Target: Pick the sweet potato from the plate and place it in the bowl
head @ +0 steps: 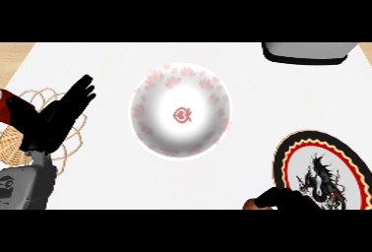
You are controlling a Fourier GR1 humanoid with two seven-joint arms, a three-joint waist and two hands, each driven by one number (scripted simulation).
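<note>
A white bowl (181, 115) with red heart marks stands in the middle of the counter and holds nothing. At the lower right lies a plate (291, 152) with a black rim, a red ring and a dragon picture. My right hand (287, 199) shows at the bottom edge, over the plate's near left rim. Its fingers are curled round a brown piece, the sweet potato (251, 204), of which only a small end shows. My left hand (62, 115) rests open at the left, fingers pointing up, apart from the bowl.
A wicker mat (18, 145) lies at the left edge under my left hand, with a red object (9, 106) beside it. A grey and white appliance (309, 51) stands at the back right corner.
</note>
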